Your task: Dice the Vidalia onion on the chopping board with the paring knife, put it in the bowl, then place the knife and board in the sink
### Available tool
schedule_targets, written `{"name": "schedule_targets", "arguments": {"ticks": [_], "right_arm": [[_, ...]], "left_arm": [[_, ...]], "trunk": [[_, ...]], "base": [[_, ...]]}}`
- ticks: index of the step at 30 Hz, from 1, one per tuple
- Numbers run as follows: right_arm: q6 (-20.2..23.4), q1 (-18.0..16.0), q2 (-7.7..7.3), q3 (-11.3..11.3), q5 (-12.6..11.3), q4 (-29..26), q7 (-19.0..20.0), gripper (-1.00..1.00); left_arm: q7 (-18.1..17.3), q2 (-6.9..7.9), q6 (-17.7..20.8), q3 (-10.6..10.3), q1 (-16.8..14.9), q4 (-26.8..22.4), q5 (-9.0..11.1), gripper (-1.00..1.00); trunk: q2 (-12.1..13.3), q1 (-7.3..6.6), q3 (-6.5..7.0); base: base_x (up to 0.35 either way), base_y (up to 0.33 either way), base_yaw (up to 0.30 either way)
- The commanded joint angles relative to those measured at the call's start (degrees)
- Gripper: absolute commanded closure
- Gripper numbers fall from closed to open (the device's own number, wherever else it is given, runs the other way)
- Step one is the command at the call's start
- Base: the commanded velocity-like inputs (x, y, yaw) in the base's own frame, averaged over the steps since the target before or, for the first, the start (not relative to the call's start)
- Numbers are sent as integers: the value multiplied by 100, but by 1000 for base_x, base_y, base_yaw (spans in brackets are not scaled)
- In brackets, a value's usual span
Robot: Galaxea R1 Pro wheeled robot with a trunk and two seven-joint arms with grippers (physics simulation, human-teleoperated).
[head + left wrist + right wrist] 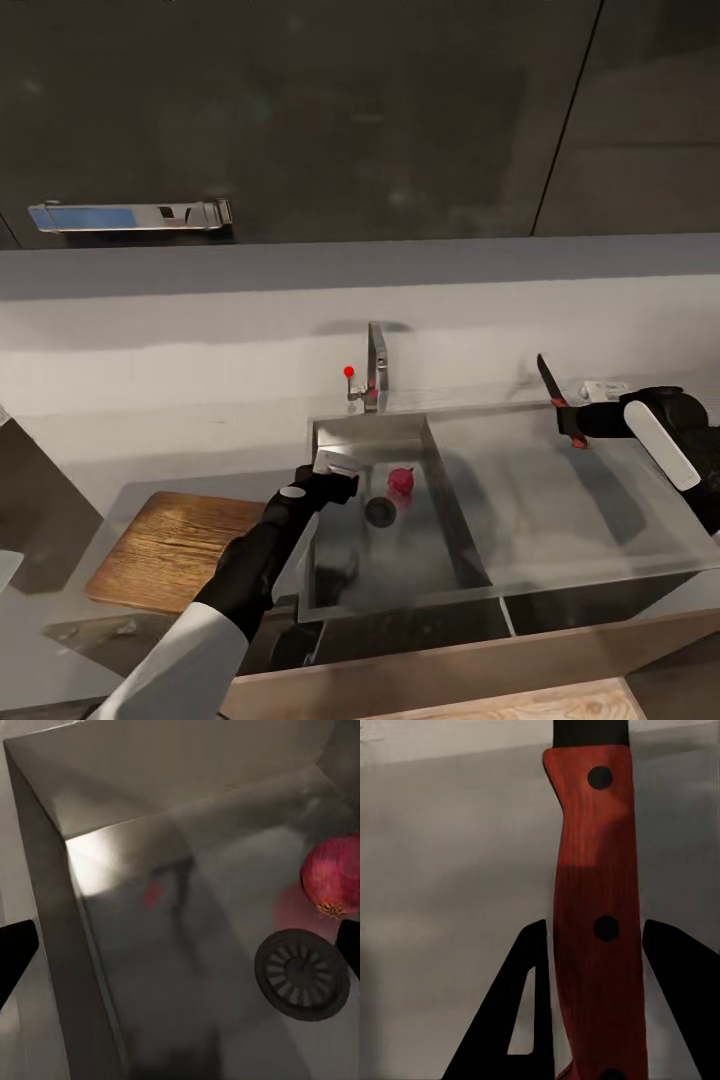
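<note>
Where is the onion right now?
In the head view the onion lies on the sink floor beside the drain hole, just ahead of the left gripper.

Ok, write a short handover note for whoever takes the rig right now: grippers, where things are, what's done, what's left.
Left gripper: jaws open, empty, at the left rim of the rectangular steel sink.
Right gripper: shut on the red-handled, dark-bladed paring knife, blade up, above the grey countertop.
Reddish round onion: in the sink beside the drain.
Brown wooden chopping board: on the counter left of the sink.
Done: knife picked up.
Left: onion out, dice, into the bowl, then knife and board into the sink.
</note>
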Motion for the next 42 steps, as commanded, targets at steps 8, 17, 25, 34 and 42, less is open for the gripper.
{"name": "schedule_targets", "arguments": {"ticks": [8,17,25,34,42], "right_arm": [[15,-9,327,17,-38,-7,-36,100],[30,-8,374,17,-38,-9,-45,100],[36,-8,374,17,-38,-10,-54,100],[36,-11,374,18,-38,-12,-54,100],[36,-12,374,24,-38,-13,-54,100]], "left_arm": [[38,0,45,-38,-5,-110,22,-100],[43,0,46,-52,-5,-112,22,-100],[43,0,46,-57,-5,-112,22,-100],[35,0,46,-57,-5,-61,36,-100],[43,0,46,-52,-5,-82,55,-100]], "trunk": [[-13,4,-12],[-13,4,4],[-13,4,22],[-13,4,24],[-13,4,24]], "base": [[0,0,-206],[0,0,-271],[1,0,-222],[159,0,-23],[123,0,-1]]}}
